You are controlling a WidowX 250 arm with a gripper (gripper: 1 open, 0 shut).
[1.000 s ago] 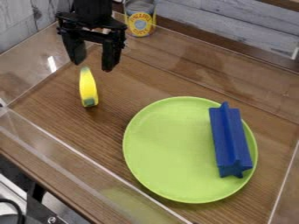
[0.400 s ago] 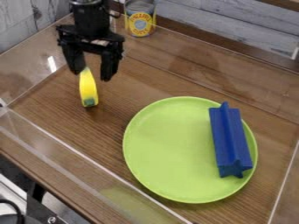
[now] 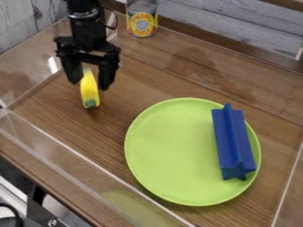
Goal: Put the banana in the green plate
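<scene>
One upright pincer (image 3: 90,75) straddling banana (image 3: 89,90)

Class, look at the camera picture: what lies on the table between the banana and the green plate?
Nothing: in the camera view, only bare wooden table lies between the banana and the green plate.

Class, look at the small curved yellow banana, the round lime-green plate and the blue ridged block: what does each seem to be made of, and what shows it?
Small curved yellow banana: probably smooth plastic; even colour, slight sheen.
Round lime-green plate: likely plastic, fairly matte; flat uniform colour, shallow moulded rim.
Blue ridged block: plastic or painted wood, uncertain; solid colour, crisp ridges.
</scene>
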